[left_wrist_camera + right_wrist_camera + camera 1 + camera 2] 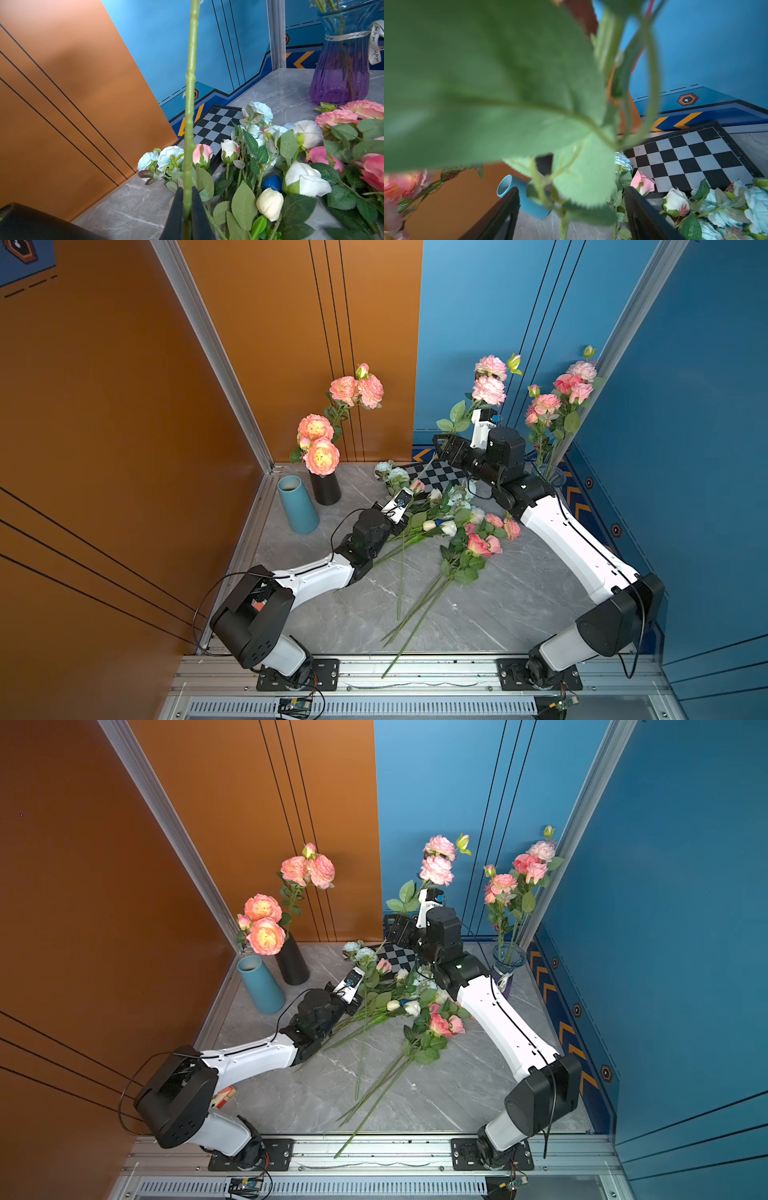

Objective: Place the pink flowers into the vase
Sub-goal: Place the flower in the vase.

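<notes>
Orange panels (291, 323) meet blue panels (478, 323) at the back — aluminium posts (203, 344) stand at the corners. Below, a grey marbled counter (498, 605), with orange chevrons (575, 493) along the blue skirting.

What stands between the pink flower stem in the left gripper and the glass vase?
The right arm: in both top views its wrist lies between the pink flower stem and the glass vase, and the right gripper, fingers open, stands around it.
</notes>
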Motion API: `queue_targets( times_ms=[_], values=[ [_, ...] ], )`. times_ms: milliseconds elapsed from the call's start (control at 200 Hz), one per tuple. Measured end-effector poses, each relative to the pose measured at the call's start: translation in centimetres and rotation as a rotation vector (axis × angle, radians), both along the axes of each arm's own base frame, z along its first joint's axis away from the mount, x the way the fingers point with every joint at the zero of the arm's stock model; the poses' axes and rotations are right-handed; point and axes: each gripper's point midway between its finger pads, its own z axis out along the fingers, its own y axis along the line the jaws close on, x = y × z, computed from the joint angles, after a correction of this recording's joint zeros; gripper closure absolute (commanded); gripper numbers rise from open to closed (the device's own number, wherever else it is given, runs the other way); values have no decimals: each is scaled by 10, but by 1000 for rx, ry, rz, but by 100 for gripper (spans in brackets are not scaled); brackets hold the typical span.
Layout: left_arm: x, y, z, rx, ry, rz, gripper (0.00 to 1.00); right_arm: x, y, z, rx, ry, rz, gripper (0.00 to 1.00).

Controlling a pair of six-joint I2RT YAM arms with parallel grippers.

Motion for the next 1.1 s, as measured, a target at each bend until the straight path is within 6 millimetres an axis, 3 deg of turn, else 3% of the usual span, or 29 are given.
queue_targets(
  times_ms=[170,445,621,651,701,751,791,911,966,1101],
  values=[
    [-3,2,-1,18,-6,1,100,8,4,-8,-4,16,-2,44],
    [-5,4,-3,35,-9,3,100,11,8,-1,7,-2,1,85],
    [-7,6,-4,34,-9,4,100,11,11,4,19,-19,4,95],
    [-7,6,-4,33,-9,7,94,10,12,5,21,-22,6,97],
    [-7,8,-3,30,-10,14,73,10,14,6,24,-28,8,99],
    [-7,10,-2,21,-7,23,80,10,14,7,24,-30,5,100],
    [-6,12,-1,14,-6,31,79,10,13,8,25,-36,-3,100],
    [-7,22,5,-23,-2,55,31,11,13,16,25,-73,-22,100],
    [-7,31,10,-45,-1,72,1,11,15,20,21,-93,-30,100],
    [-9,47,23,-90,-3,103,1,9,21,32,2,-160,-48,100]
  ],
)
